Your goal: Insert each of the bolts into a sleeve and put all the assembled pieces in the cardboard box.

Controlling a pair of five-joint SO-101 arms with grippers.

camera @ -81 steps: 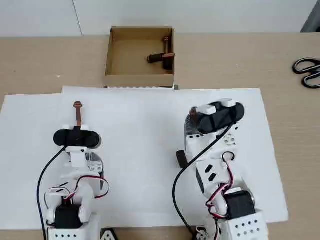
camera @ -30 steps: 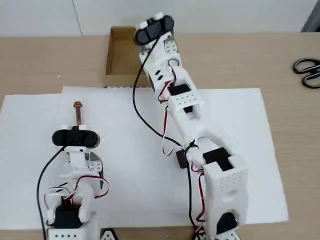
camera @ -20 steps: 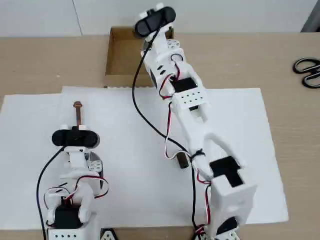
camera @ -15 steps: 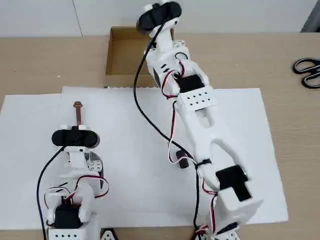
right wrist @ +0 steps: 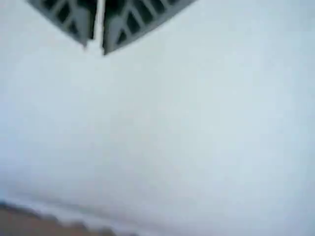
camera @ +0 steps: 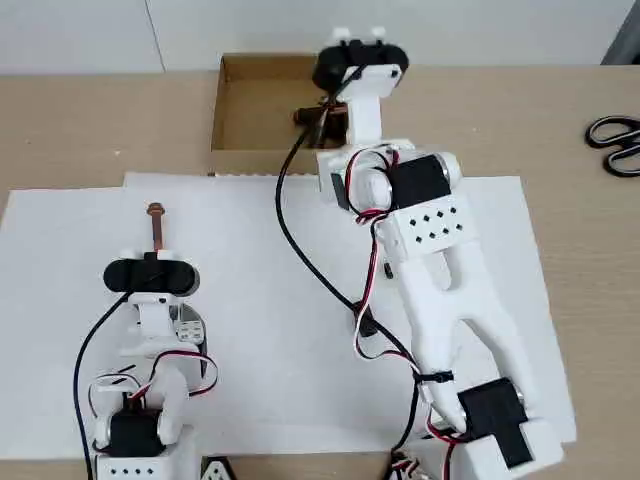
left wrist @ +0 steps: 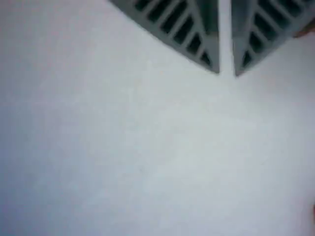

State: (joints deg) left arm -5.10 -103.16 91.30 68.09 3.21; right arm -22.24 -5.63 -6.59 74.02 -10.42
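A rusty bolt (camera: 155, 230) lies on the white paper (camera: 250, 300), pointing away from the left arm (camera: 152, 276), its near end under that arm's wrist. My left gripper (left wrist: 226, 73) hangs just above the paper, shut, with only a thin slit between its grey fingers. The right arm (camera: 420, 230) stretches to the cardboard box (camera: 232, 100), its wrist (camera: 360, 65) over the box's right wall. An assembled bolt and sleeve (camera: 318, 116) lies inside the box beside that wrist. My right gripper (right wrist: 95, 49) is shut with nothing in it. A dark sleeve (camera: 362, 322) lies on the paper under the right arm's cable.
Scissors (camera: 615, 140) lie on the wooden table (camera: 80, 120) at the far right edge. The box stands just beyond the paper's far edge. A black cable (camera: 300, 240) trails from the right wrist across the paper.
The right arm reached from the paper to the box, then swung from the box's middle to its right wall, uncovering the assembled piece inside. The left arm and bolt kept still.
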